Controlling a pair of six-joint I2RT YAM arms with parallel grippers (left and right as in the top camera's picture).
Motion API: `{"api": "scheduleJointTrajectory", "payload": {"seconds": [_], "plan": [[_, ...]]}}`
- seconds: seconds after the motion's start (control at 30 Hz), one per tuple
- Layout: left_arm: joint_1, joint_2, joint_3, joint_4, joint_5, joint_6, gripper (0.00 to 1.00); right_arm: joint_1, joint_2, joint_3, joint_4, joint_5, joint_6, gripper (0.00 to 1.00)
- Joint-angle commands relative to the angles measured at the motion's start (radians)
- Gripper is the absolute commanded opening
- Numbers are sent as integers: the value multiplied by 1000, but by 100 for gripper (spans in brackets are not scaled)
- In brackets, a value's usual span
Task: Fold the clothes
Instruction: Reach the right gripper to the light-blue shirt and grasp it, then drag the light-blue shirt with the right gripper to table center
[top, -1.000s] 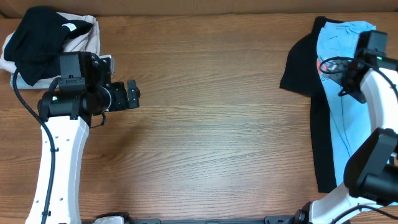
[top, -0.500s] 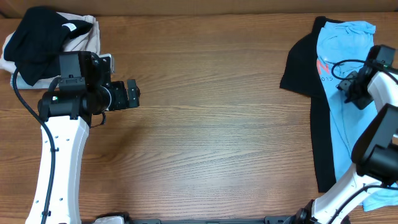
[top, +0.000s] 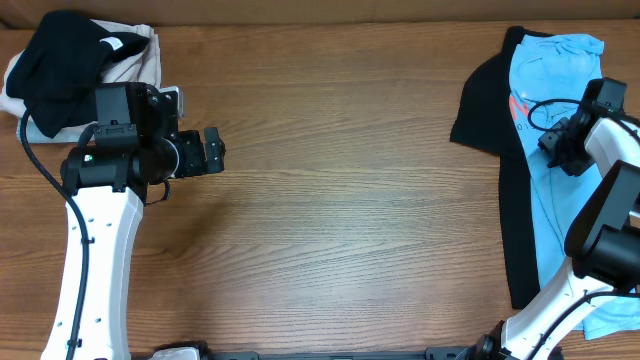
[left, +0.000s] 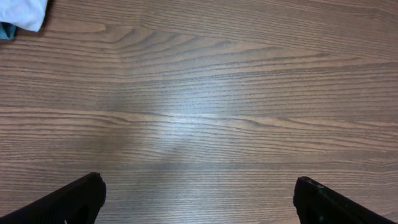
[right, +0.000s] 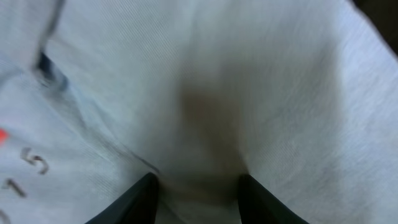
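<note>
Our right claw (top: 556, 152) sits at the far right side of the surface (top: 350, 200), pressed down onto the light-blue T-shirt (top: 548, 215). In the right wrist view, the right claw (right: 198, 186) has its two dark fingers drawn fairly close together, with a ridge of the pale blue cloth (right: 261, 93) bunched between them. We read that as the claw still closing on the shirt, not yet a pinch. Small grey printed digits and a sliver of red-orange show at the left edge of that view.

From overhead, we see the T-shirt lying lengthwise on top of the black polo (top: 485, 110), which spreads out beyond it towards the middle of the surface. Both garments are unfolded, and the shirt's red-orange lettering is just beside the claw.

Our left claw (top: 212, 150) hangs over bare wood on the left side, well apart from the clothes. In the left wrist view, the left claw (left: 199, 196) has its jaws spread wide with nothing between them.

A pile of folded garments (top: 60, 60), black over beige, lies in the far left corner behind the left arm.
</note>
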Motion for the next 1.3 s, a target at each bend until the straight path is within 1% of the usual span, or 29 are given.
{"api": "scheduleJointTrajectory", "payload": {"seconds": [0.0, 0.03, 0.1, 0.17, 0.23, 0.33, 0.37, 0.57, 0.67, 0.73, 0.87, 1.0, 1.13, 1.27], "plan": [[-8, 5, 21, 1, 6, 27, 100, 4, -3, -46, 21, -2, 3, 45], [-8, 5, 21, 1, 6, 27, 100, 4, -3, -53, 27, -3, 3, 45], [-8, 5, 21, 2, 6, 27, 100, 4, -3, -54, 29, -3, 3, 41], [-8, 5, 21, 2, 6, 27, 100, 4, -3, -54, 34, -3, 3, 32], [-8, 5, 21, 2, 6, 27, 100, 4, -3, -54, 42, -21, 2, 25], [-8, 5, 21, 4, 6, 27, 100, 4, -4, -47, 44, -65, 0, 10], [-8, 5, 21, 5, 6, 27, 100, 4, -4, -43, 40, -71, -6, 4], [-8, 5, 21, 17, 6, 27, 100, 4, -26, 14, -32, -72, -25, 4], [-7, 5, 21, 32, 6, 26, 100, 4, -68, 54, -89, -73, -29, 4], [-7, 5, 21, 48, 6, 26, 100, 4, -100, 89, -138, -98, -58, 4], [-7, 5, 21, 70, 6, 27, 100, 4, -165, 203, -303, -162, -115, 4], [-6, 5, 21, 84, 5, 27, 100, 13, -211, 333, -472, -267, -201, 4], [-5, 5, 21, 88, 5, 27, 100, 83, -234, 460, -645, -386, -291, 4], [-4, 5, 22, 113, 5, 27, 100, 240, -236, 560, -782, -422, -315, 4]]}}
